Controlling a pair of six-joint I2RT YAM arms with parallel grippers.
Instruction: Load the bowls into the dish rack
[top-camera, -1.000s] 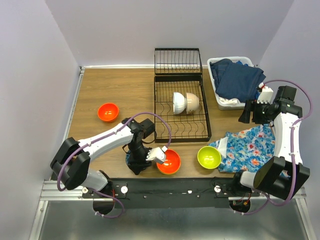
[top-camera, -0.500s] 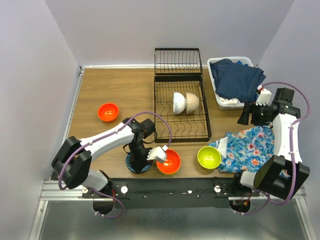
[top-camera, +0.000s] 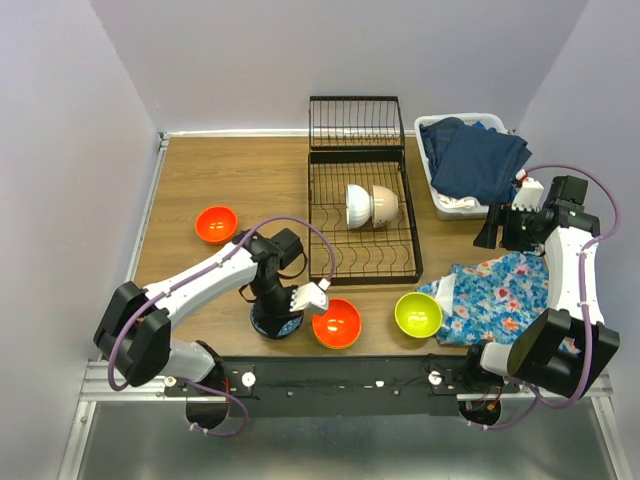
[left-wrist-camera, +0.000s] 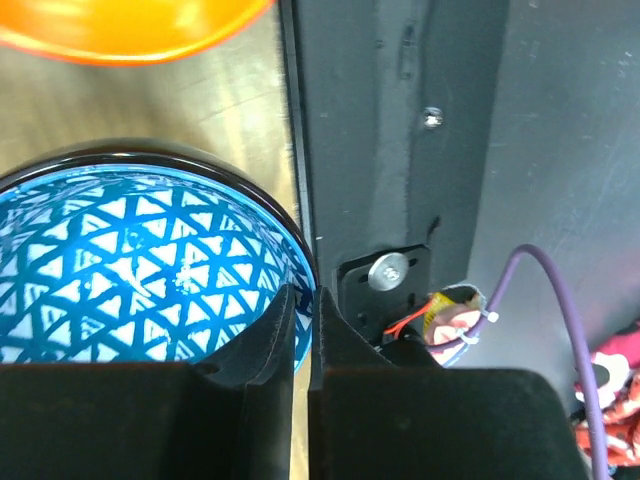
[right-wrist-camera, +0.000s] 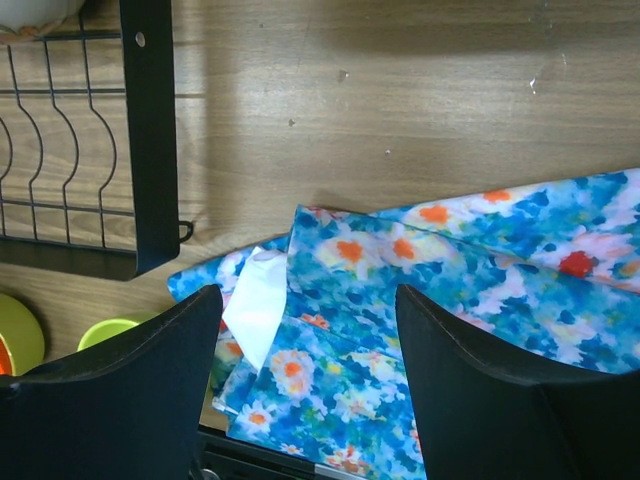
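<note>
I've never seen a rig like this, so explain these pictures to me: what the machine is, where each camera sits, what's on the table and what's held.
These are two robot arms bolted at a table's near edge, each ending in a two-finger pincer. The wide picture looks down from above and behind them; the other two come from wrist cameras. On the table stands a wire dish rack holding a white bowl and a cream bowl. Also there: one orange bowl far left, a second orange bowl near the front, a lime green bowl, a floral cloth, and a white tub of dark clothes. The left pincer pinches the rim of a blue patterned bowl. The right pincer is open above the floral cloth.
</note>
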